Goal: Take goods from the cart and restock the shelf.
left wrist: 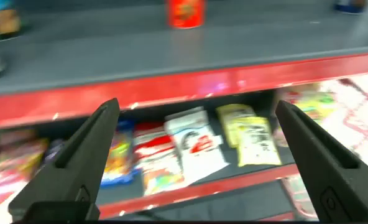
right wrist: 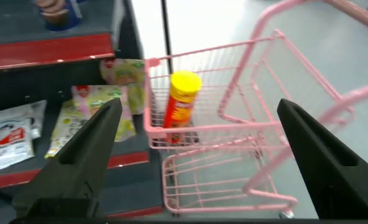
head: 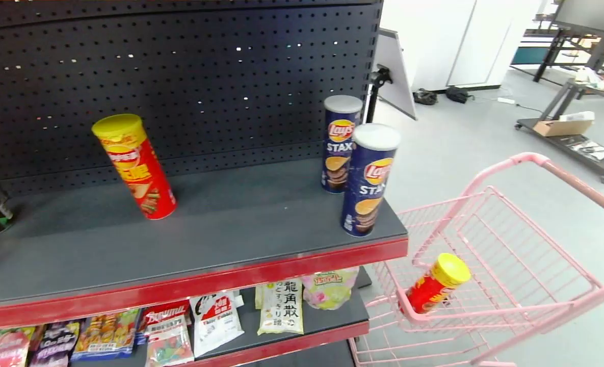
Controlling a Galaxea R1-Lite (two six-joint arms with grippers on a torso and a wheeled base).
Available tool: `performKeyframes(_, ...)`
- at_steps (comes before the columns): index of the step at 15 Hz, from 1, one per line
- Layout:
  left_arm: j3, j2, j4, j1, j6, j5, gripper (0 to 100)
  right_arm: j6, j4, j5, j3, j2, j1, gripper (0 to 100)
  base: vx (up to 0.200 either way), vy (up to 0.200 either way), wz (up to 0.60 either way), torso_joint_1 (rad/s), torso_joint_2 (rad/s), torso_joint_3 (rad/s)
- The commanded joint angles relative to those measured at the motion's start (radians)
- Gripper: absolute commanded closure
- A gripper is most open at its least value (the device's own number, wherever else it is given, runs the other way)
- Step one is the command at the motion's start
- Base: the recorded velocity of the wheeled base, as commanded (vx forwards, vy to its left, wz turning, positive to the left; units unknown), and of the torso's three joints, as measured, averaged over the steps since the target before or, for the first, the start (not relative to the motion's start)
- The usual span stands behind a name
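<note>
Red chip can (head: 437, 285) is seen leaning in the pink cart (head: 536, 160). Left gripper (left wrist: 197, 104) and right gripper (right wrist: 201, 104) are held wide open, nothing grasped. Another red can (head: 134, 165) and two blue cans (head: 369, 178) are stood on the shelf (head: 240, 224).

Left end effector (left wrist: 197, 104) has dark grey, wedge-shaped fingers (left wrist: 78, 162) tapering to blunt tips; right end effector (right wrist: 201, 104) alike.

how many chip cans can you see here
4. A red can stands left on the upper shelf, two blue cans at its right end, another red can leans in the pink cart. More may hide at the shelf's left edge.
</note>
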Motion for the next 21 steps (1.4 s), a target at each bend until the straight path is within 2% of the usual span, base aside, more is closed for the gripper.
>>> performKeyframes(1,0.000,0.001,0.000,0.000,0.000,0.000,0,0.000,0.000,0.000,0.000,0.000,0.001,0,0.000,0.000,-0.60,0.002,0.00,-0.002)
performKeyframes(7,0.000,0.001,0.000,0.000,0.000,0.000,0,0.001,0.000,0.000,0.000,0.000,0.001,0,0.000,0.000,0.00,0.000,0.00,0.000)
performKeyframes(21,0.000,0.001,0.000,0.000,0.000,0.000,0,-0.002,0.000,-0.009,0.000,0.000,0.000,0,0.000,0.000,0.00,-0.138,0.35,0.214)
